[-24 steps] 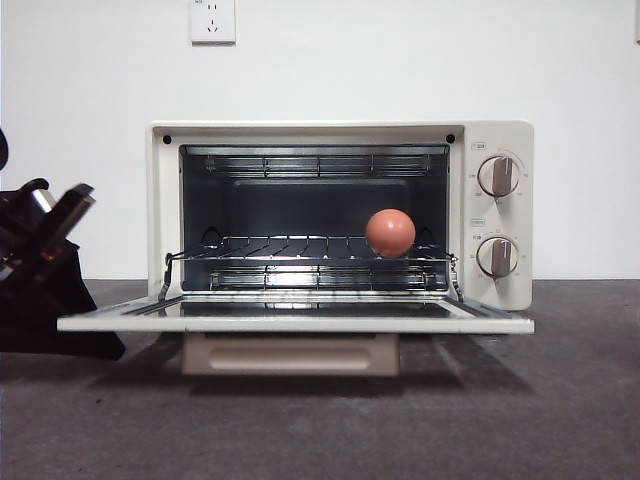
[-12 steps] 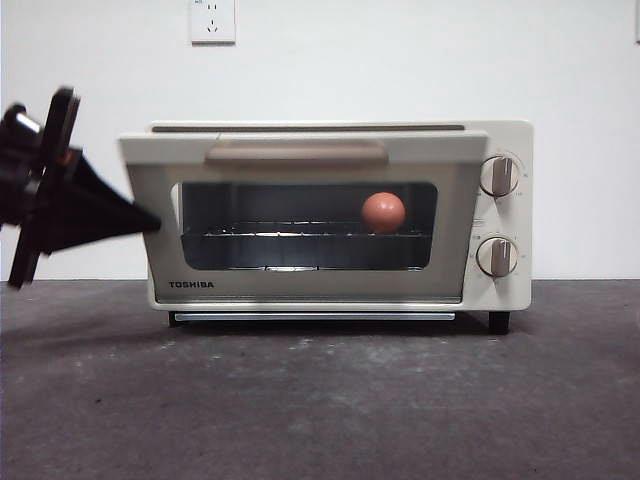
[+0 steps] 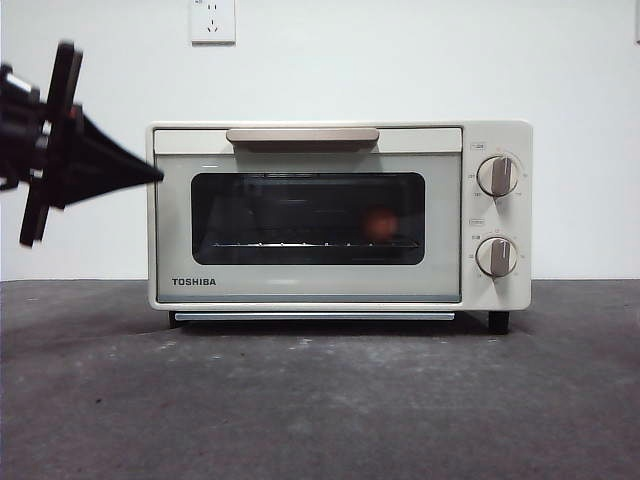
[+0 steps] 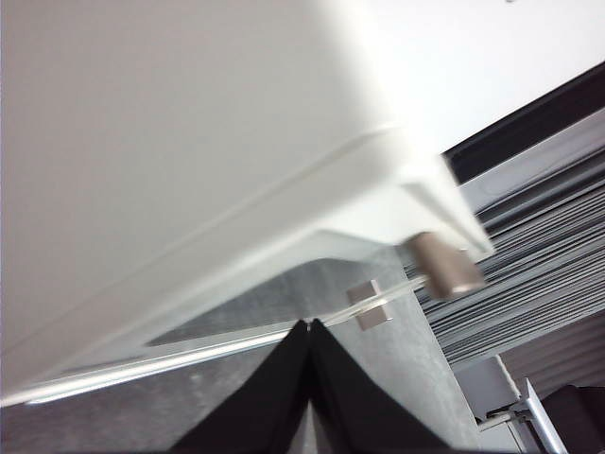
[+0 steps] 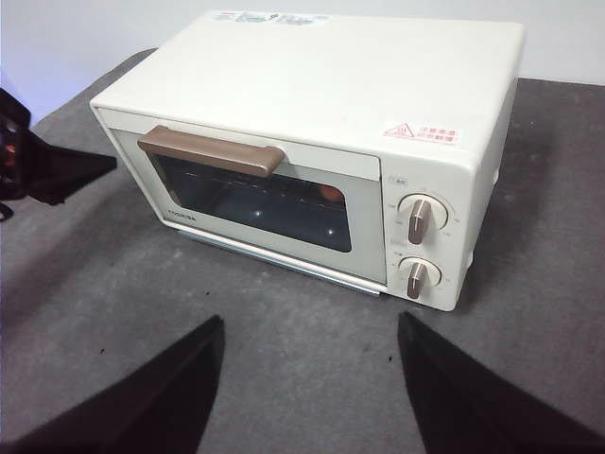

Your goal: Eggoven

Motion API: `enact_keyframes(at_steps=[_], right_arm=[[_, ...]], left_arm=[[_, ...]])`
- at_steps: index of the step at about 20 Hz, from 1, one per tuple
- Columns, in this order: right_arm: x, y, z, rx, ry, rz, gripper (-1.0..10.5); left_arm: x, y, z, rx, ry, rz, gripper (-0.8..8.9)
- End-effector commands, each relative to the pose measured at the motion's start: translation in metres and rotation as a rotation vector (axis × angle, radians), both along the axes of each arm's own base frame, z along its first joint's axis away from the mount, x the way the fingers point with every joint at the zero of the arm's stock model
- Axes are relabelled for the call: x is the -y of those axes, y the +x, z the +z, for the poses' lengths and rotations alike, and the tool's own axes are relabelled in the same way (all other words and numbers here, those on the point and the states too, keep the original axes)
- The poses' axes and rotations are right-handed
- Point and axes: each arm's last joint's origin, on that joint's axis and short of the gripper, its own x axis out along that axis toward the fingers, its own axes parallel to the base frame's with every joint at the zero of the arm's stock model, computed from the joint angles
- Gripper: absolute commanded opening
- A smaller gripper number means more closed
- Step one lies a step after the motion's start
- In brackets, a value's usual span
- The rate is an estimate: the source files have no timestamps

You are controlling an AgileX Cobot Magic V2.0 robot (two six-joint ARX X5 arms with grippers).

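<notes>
left end effector [image 3: 150, 177] closed, empty, beside shut oven [image 3: 310, 285]; right end effector [image 5: 307, 331] part open.

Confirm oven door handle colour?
Light brown, a tan bar on the cream toaster oven; the handle shows best in the right wrist view.

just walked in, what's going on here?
The oven door is shut with the egg inside on the rack, dimly visible through the glass. The left gripper, jaws shut, is at the oven's upper front corner on the side away from the knobs. The right gripper waits open, back from the oven and holding nothing.
</notes>
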Motion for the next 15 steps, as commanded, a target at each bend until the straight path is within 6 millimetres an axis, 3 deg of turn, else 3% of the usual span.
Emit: enact_keyframes(at_steps=[1, 9, 15], right_arm=[[-0.001, 0.000, 0.004, 0.001, 0.012, 0.004, 2.9], [-0.005, 0.005, -0.006, 0.002, -0.020, 0.019, 2.8], [-0.017, 0.019, -0.039, 0.073, 0.057, 0.079, 2.6]], left_arm=[[0.003, -0.006, 0.015, 0.049, 0.042, 0.011, 0.07], [0.015, -0.055, 0.048, 0.105, 0.316, 0.107, 0.07], [0.019, -0.098, 0.073, 0.195, 0.458, 0.177, 0.07]])
